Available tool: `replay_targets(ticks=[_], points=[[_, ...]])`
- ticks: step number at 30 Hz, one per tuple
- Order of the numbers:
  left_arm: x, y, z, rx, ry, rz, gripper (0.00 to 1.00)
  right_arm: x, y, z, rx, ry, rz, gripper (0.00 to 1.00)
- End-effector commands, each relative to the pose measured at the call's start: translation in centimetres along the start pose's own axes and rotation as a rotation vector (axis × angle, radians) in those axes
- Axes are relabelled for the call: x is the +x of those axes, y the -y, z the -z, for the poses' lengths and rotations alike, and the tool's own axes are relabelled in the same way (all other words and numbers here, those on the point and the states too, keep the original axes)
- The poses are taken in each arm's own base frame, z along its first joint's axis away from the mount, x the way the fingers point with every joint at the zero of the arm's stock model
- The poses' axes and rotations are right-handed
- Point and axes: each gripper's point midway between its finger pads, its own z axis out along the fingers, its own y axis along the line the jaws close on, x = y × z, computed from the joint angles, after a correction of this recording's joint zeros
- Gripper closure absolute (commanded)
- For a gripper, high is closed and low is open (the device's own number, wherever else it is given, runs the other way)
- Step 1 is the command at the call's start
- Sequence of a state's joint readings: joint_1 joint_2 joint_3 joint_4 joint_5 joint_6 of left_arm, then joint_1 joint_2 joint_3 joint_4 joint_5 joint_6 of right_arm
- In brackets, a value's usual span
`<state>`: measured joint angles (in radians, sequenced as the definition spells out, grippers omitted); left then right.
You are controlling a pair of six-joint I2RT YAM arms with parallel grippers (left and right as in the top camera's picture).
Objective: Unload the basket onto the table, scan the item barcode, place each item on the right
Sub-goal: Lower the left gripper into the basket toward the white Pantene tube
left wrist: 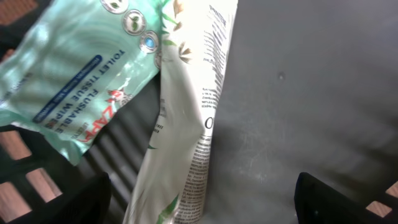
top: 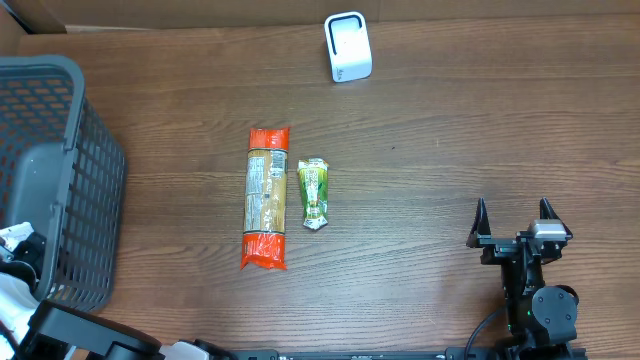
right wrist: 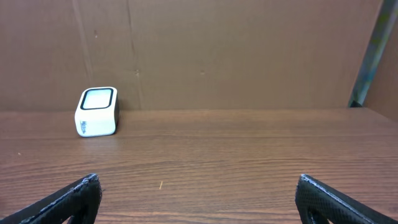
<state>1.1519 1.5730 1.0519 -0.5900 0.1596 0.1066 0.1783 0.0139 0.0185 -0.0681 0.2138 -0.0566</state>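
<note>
- White pouch [left wrist: 186,143]: printed film sachet lying in the grey basket [top: 60,150], touching the wipes pack [left wrist: 74,68].
- Handling: it looks light, limp and slick, so expect sag and crumpling.
- Hold: take it across the narrow body near the middle, leaving the print uncovered.
- Left gripper [left wrist: 202,186]: your jaws are spread wide over the pouch, holding nothing.
- Right gripper [top: 513,218]: wide open and empty, facing the scanner [top: 348,47].

Mock shop checkout bench, wood-grain table [top: 420,200], white barcode scanner [top: 348,47], grey basket [top: 60,150], cardboard backdrop [right wrist: 249,50]
</note>
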Motion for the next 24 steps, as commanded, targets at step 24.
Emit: replay_targets(ticks=[24], points=[[3.4,-1.9,-6.2,-0.050,-0.106,0.021,0.35,0.1,-0.1,0.0,-0.005,0.006,0.003,0.00]])
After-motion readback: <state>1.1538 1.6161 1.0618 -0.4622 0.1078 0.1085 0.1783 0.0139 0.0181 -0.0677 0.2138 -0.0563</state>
